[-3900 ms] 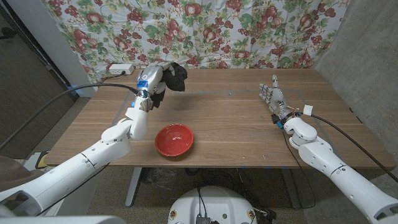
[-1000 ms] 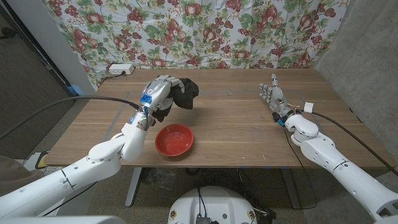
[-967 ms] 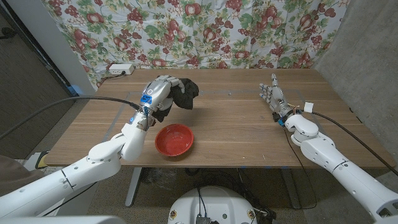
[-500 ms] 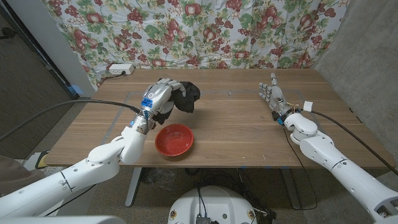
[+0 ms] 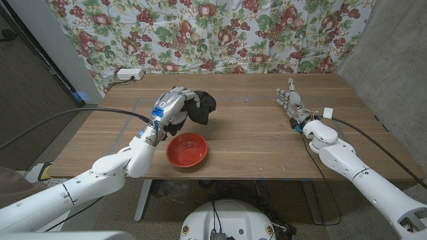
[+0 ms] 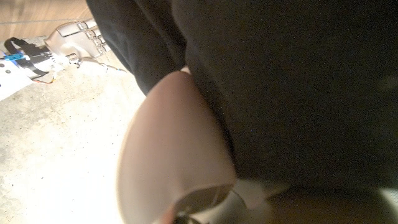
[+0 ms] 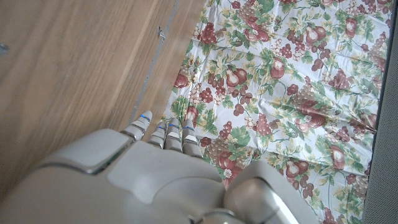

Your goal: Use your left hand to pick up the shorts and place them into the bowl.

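The left hand (image 5: 175,104), gripping the shorts (image 5: 202,108), has moved from near the table's (image 5: 253,140) far-left part toward its middle, closer to the bowl (image 5: 187,149). The right hand (image 5: 291,101) has edged slightly left.

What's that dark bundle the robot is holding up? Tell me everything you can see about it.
It is the shorts, a black, soft-looking piece of cloth bunched into a crumpled lump, so no legs or waistband can be made out. The left hand grips them from the side and holds them above the wooden table, just beyond the far rim of the red bowl. Part of the cloth droops from the fingers. They appear to touch nothing else. In the left wrist view the dark fabric looks plain and matte.
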Available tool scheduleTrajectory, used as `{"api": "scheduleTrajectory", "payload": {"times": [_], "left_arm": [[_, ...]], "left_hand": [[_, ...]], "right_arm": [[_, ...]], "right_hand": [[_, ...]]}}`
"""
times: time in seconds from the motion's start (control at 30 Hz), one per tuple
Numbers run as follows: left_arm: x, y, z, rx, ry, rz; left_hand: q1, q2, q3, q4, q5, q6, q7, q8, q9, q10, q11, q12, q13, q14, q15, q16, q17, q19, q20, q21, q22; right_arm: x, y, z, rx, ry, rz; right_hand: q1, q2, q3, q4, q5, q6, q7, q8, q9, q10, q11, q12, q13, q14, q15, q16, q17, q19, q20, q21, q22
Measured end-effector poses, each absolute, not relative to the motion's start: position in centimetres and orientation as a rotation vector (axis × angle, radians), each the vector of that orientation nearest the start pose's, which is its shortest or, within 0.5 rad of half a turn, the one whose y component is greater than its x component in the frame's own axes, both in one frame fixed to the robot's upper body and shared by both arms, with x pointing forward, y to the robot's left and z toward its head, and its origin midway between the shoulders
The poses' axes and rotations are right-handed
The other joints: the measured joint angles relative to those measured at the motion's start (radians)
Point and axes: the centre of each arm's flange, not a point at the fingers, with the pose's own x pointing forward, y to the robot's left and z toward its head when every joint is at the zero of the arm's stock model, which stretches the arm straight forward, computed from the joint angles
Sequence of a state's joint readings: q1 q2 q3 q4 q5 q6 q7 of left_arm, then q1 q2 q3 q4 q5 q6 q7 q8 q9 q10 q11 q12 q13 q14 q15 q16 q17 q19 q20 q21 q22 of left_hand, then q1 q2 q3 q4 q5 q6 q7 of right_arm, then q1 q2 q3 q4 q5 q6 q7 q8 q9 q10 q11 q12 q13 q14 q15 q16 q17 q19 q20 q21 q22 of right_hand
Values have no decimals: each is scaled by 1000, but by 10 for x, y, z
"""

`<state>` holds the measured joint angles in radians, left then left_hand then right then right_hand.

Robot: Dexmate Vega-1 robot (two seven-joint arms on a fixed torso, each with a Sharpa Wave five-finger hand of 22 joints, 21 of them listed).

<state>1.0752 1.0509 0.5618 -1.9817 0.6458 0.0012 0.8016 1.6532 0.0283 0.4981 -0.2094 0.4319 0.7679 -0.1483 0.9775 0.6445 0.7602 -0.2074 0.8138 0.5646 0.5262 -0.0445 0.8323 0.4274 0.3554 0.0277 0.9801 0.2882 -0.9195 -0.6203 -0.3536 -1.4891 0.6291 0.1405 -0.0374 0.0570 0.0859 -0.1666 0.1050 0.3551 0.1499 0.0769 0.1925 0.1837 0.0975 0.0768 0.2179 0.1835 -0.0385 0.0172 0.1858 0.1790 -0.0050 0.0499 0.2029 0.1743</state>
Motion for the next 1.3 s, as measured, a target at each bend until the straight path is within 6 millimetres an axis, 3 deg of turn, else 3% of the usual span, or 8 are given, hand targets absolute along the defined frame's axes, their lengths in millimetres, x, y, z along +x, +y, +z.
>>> {"api": "scheduleTrajectory", "payload": {"times": [0.67,1.3], "left_arm": [[471,232,-27,1291,-1284,192],[456,233,-39,1315,-1279,69]], "left_hand": [[0,0,0,0,-4,0,0,0,-5,0,0,0,-7,3,3,0,0,0,0,0,2],[-6,-5,0,0,-2,0,0,0,-5,3,4,-1,-6,4,4,0,0,6,6,0,2]], "right_arm": [[632,-294,-28,-65,-512,194],[632,-295,-34,-64,-503,193]], "right_hand": [[0,0,0,0,0,0,0,0,0,0,0,0,0,5,-5,0,0,5,-5,0,0],[0,0,0,0,0,0,0,0,0,0,0,1,0,5,-5,0,0,5,-5,0,0]]}}
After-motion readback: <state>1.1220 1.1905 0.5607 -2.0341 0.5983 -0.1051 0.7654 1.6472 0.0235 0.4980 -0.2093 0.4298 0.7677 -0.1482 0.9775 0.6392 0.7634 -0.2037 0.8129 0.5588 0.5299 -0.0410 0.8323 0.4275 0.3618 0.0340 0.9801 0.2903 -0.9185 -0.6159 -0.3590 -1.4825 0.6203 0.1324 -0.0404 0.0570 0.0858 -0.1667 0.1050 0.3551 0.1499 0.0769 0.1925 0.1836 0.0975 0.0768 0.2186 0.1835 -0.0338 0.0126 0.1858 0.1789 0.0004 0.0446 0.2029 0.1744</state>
